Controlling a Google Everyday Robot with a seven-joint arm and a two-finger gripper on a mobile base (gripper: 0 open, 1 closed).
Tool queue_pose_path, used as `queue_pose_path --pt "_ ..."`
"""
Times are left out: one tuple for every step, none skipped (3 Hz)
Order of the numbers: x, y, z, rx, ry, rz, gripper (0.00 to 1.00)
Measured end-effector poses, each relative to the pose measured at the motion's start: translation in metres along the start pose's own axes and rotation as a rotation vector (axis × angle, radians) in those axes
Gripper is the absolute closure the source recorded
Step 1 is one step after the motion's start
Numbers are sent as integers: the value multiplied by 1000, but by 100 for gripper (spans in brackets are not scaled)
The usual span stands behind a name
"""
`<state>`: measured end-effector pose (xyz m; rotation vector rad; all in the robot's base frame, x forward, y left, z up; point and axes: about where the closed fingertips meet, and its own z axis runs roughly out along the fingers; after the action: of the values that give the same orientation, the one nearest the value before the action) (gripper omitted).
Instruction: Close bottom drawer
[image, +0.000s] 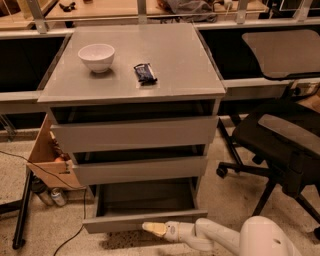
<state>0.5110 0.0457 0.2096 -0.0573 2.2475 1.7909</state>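
arm pose: white arm (220, 239) is seen low at bottom right, stretched near-level twd the left, just above the floor (20, 175).
gripper: gripper (154, 229) w/ cream tip is pointed left, set right at the lower edge of the bottom drawer's front, approx. mid-width; contact can't be confirmed.
grip state: open or closed can't be told.
bottom drawer: bottom drawer (115, 223) is pulled out of the cabinet (135, 134), lowest of 3; plain grey inside is exposed.
upper drawers: the 2 taller fronts above are each left slightly out, w/ dark gaps shown over them.
edges: drawer front is skewed a bit, left end lower in view; side walls are run back under the middle drawer.
room left: cardboard box (47, 157) is pressed near the cabinet's left side, cans (55, 196) and a black stand leg (22, 215) below it; a thin cable (75, 235) is trailed over the floor.
room right: black office chair (285, 145) is parked near, its wheeled base close to the cabinet's corner.
materials: cabinet is grey wood-grain, flat handleless fronts; floor is speckled beige concrete; arm shell is smooth, rounded plastic.
top: white round bowl (96, 56) and a dark snack packet (145, 73) are set apart on the flat grey top.
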Motion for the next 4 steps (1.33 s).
queue_pose_path --pt "-22 8 10 -18 -82 -17 0" --pt "-47 21 21 -25 -155 -38 0" --pt "-71 31 31 -16 -201 -57 0" --pt "-89 30 47 -4 -211 -57 0"
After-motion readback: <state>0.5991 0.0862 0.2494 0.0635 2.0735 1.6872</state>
